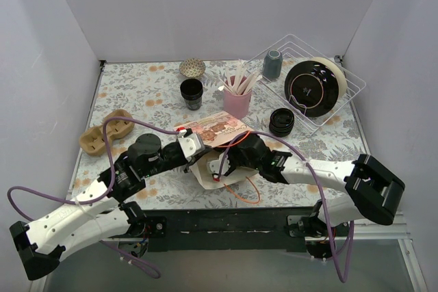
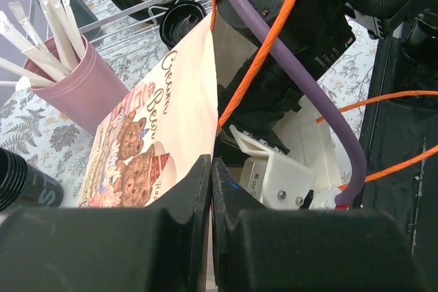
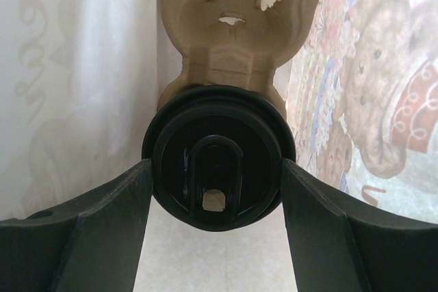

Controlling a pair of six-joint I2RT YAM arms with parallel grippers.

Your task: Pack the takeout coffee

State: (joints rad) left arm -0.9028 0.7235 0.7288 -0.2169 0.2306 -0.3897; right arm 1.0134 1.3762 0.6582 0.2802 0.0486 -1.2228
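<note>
My right gripper is inside the paper bag, clamped on both sides of the takeout coffee at the pulp carrier's near end; the lid faces the wrist squarely, so the cup's axis runs along my reach; the left gripper is closed, pinching the bag's rim.

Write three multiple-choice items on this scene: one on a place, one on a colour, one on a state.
1. The takeout coffee sits: A in the wire rack; B inside the paper bag; C on the black plate.
2. The cup holding the sticks is: A pink; B green; C yellow.
3. The left tool is: A wide open; B shut on the bag's edge; C holding the lidless cup.
Answers: B, the bag's printed wall rises beside it. A, its wall is pink. B, its fingers pinch the bag's edge.
</note>
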